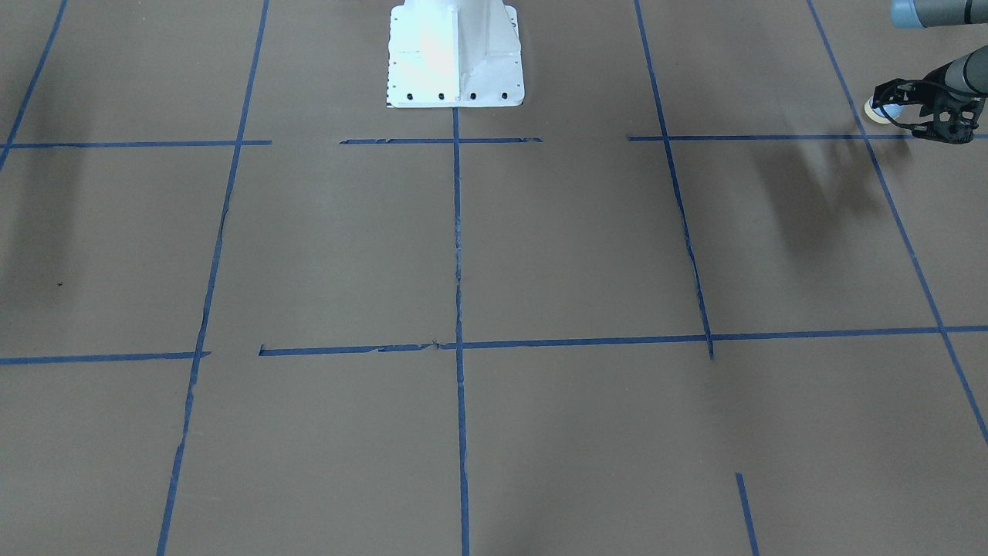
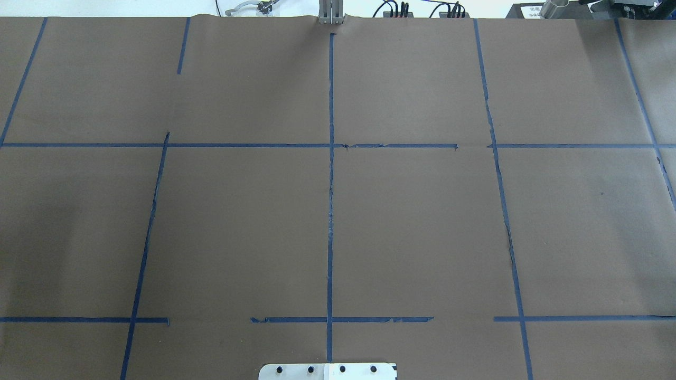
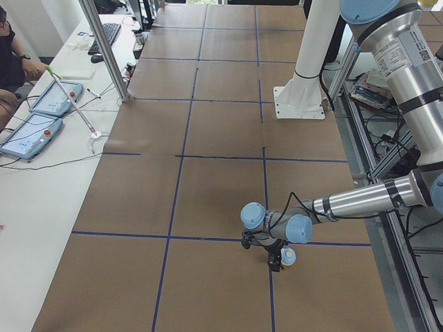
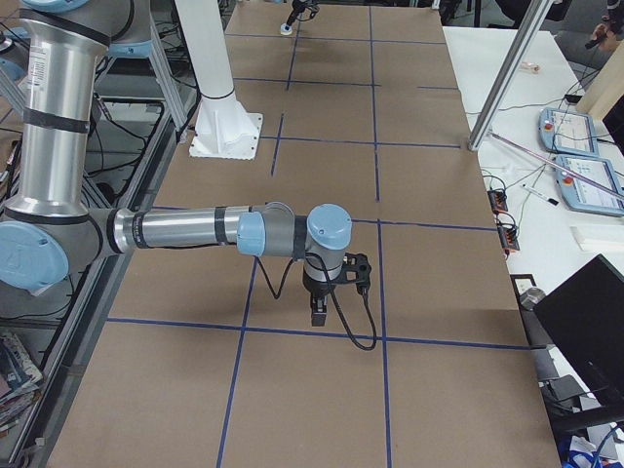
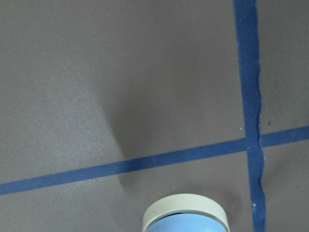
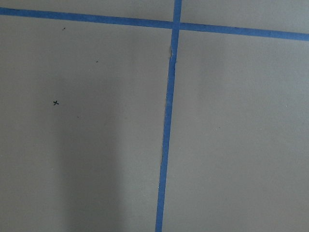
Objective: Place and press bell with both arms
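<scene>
The bell (image 1: 877, 113) has a light blue dome and a cream rim. It sits beside the open fingertips of my left gripper (image 1: 884, 110) at the far right of the front view, on the brown table. The exterior left view shows this gripper (image 3: 276, 259) near a tape crossing with the bell (image 3: 288, 257) at its tip. In the left wrist view the bell (image 5: 186, 217) fills the bottom edge. My right gripper (image 4: 317, 308) shows only in the exterior right view. It points down over a blue tape line, and I cannot tell its state.
The white bolted pedestal (image 1: 455, 54) stands at the table's robot-side middle. Blue tape lines (image 2: 330, 211) grid the brown paper. An aluminium post (image 3: 104, 48) and teach tablets (image 3: 41, 117) stand on the operators' side, where a person sits.
</scene>
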You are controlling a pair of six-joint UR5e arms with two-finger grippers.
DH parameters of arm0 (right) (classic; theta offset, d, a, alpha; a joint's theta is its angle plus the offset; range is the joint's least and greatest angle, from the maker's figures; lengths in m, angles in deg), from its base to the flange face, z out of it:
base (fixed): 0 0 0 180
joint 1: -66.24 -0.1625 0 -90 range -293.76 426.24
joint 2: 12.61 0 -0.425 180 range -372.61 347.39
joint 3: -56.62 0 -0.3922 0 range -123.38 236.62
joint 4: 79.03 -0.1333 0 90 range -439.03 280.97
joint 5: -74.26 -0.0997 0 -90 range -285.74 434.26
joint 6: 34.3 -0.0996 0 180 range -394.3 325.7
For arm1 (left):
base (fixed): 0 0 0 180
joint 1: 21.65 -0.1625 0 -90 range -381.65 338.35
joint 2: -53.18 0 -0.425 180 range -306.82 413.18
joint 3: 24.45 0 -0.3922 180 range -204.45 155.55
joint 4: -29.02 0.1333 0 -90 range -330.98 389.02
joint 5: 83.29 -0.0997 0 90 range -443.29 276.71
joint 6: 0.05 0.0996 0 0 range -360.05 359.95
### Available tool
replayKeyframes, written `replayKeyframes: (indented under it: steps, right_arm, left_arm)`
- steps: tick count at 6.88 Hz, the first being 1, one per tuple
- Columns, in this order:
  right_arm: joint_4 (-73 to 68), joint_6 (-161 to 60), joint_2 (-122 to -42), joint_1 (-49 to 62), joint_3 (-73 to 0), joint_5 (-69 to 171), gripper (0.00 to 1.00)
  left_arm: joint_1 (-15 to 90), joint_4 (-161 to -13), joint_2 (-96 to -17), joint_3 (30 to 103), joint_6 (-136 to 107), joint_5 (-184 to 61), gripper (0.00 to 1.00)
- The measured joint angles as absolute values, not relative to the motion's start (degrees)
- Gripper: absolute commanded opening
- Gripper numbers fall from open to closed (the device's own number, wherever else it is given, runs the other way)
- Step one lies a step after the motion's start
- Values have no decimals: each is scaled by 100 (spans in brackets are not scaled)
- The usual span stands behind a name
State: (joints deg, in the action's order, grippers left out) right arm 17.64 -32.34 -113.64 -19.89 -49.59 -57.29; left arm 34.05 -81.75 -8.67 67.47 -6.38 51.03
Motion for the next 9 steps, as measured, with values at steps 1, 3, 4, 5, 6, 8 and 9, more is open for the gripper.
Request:
replayKeyframes:
  steps: [1,3,4,5,6,8,9]
  right_arm:
    - [1765,-3230,-11391,-1990,-4968,-5730,100]
    - [1765,-3228,-11412,-1990,-4979,-5731,100]
    - [1765,-3231,-11422,-1990,-4981,-5734,100]
    - [1765,-3242,-11432,-1990,-4981,-5737,100]
    - [1765,-3249,-11438,-1990,-4981,-5742,100]
    - [1765,-3253,-11451,-1990,-4981,-5748,100]
    - [1765,-3254,-11454,-1990,-4987,-5749,100]
  left_arm:
    - [3359,-8173,-844,6743,-640,5158,100]
    - [3304,-8172,-825,6722,-642,5216,100]
    - [3291,-8174,-825,6699,-645,5221,100]
    - [3288,-8178,-825,6681,-646,5223,100]
    - [3277,-8180,-827,6658,-647,5224,100]
    - [3237,-8181,-842,6622,-649,5268,100]
    - [3196,-8183,-855,6620,-653,5313,100]
